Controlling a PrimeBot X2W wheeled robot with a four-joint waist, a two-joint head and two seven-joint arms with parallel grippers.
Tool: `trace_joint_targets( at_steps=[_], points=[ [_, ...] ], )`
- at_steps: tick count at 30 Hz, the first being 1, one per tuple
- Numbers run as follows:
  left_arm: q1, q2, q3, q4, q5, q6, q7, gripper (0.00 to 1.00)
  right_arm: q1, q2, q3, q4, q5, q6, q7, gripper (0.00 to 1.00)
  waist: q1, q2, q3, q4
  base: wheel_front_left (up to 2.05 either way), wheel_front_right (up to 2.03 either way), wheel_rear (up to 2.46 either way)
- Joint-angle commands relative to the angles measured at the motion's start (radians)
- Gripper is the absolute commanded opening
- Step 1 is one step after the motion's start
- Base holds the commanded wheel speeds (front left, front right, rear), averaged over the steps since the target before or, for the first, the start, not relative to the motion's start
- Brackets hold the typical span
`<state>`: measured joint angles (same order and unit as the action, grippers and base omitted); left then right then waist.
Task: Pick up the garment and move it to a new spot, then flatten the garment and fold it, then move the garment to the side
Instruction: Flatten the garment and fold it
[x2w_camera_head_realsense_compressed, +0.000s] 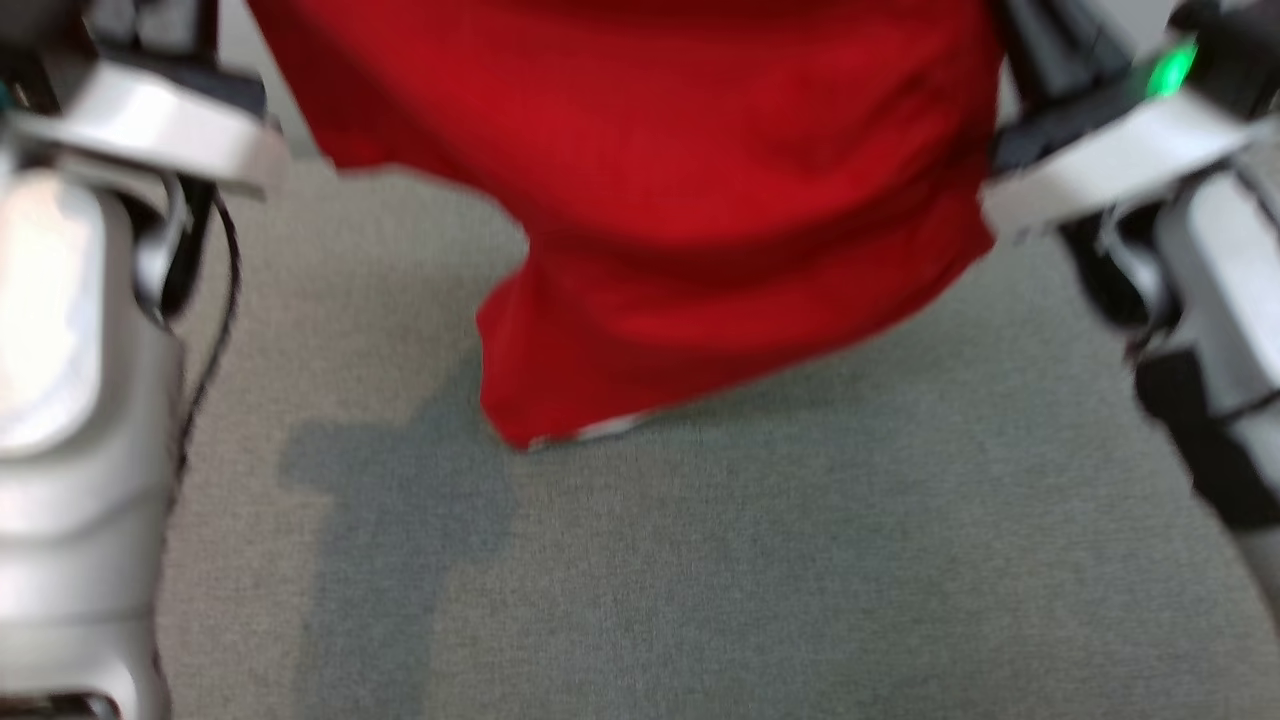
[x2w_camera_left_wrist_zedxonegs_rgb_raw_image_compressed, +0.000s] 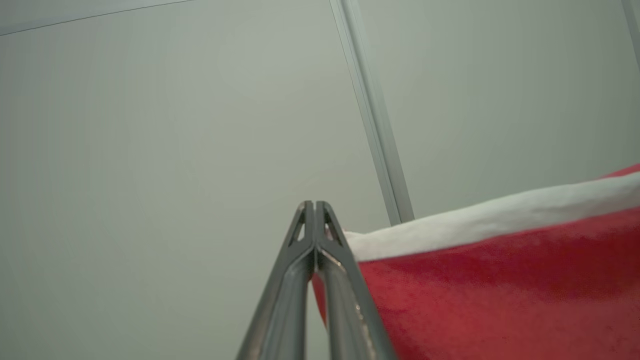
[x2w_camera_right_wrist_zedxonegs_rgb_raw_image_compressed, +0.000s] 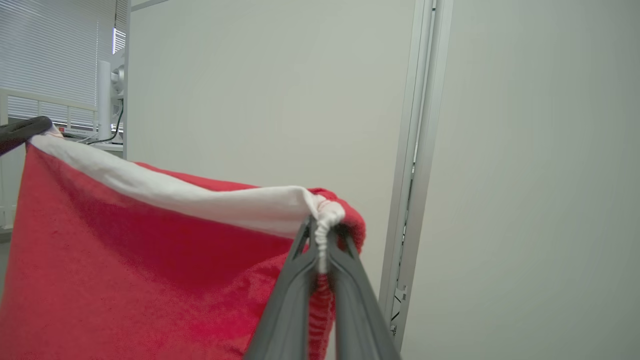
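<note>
The garment (x2w_camera_head_realsense_compressed: 690, 200) is red with a white band along one edge, and it hangs in the air between my two arms above the grey surface. My left gripper (x2w_camera_left_wrist_zedxonegs_rgb_raw_image_compressed: 314, 210) is shut on one corner of the white band (x2w_camera_left_wrist_zedxonegs_rgb_raw_image_compressed: 490, 215). My right gripper (x2w_camera_right_wrist_zedxonegs_rgb_raw_image_compressed: 320, 230) is shut on the bunched other corner of the garment (x2w_camera_right_wrist_zedxonegs_rgb_raw_image_compressed: 150, 260). In the right wrist view the left gripper's dark tip (x2w_camera_right_wrist_zedxonegs_rgb_raw_image_compressed: 22, 131) holds the far corner. The garment's lower hem (x2w_camera_head_realsense_compressed: 590, 430) hangs just over the surface.
A grey carpet-like surface (x2w_camera_head_realsense_compressed: 800, 560) lies below the hanging cloth. Pale wall panels with a metal post (x2w_camera_right_wrist_zedxonegs_rgb_raw_image_compressed: 415, 150) stand ahead. Window blinds and a shelf with cables (x2w_camera_right_wrist_zedxonegs_rgb_raw_image_compressed: 65, 75) sit at the far left of the right wrist view.
</note>
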<state>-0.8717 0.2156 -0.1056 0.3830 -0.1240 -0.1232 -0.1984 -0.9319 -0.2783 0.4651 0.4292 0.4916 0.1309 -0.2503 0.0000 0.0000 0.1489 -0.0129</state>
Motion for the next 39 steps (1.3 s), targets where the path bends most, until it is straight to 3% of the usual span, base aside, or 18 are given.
trace_joint_targets(
  at_steps=[1, 7, 12, 21, 29, 39],
  points=[
    [-0.057, 0.015, -0.003, 0.023, 0.015, 0.003, -0.003, 0.00, -0.053, -0.009, 0.003, 0.021, -0.023, 0.000, -0.006, 0.00, 0.0000, 0.0000, 0.133, 0.026, 0.00, 0.00, 0.00],
    [-0.371, 0.013, -0.017, 0.147, 0.066, 0.039, -0.056, 0.00, -0.367, -0.007, -0.065, 0.128, -0.162, 0.000, -0.016, 0.00, 0.0000, 0.0000, 0.269, 0.073, 0.00, 0.00, 0.00],
    [-0.478, -0.009, -0.027, 0.133, 0.072, 0.044, -0.066, 0.00, -0.436, 0.013, -0.110, 0.133, -0.256, 0.000, -0.015, 0.00, 0.0000, 0.0000, 0.330, 0.101, 0.00, 0.00, 0.00],
    [-0.136, -0.092, -0.010, 0.185, -0.006, 0.024, -0.066, 0.00, -0.156, 0.017, 0.057, 0.222, -0.154, 0.000, -0.016, 0.00, 0.0000, 0.0000, 0.306, 0.098, 0.00, 0.00, 0.00],
    [0.251, -0.151, 0.042, 0.206, -0.057, 0.017, -0.066, 0.00, 0.224, -0.013, 0.148, 0.134, 0.002, 0.000, -0.016, 0.00, 0.0000, 0.0000, 0.188, 0.075, 0.00, 0.00, 0.00],
    [0.615, -0.162, 0.068, 0.203, -0.119, 0.023, -0.066, 0.00, 0.582, -0.001, 0.186, 0.050, 0.053, 0.000, -0.016, 0.00, 0.0000, 0.0000, -0.031, 0.061, 0.00, 0.00, 0.00]
  ],
)
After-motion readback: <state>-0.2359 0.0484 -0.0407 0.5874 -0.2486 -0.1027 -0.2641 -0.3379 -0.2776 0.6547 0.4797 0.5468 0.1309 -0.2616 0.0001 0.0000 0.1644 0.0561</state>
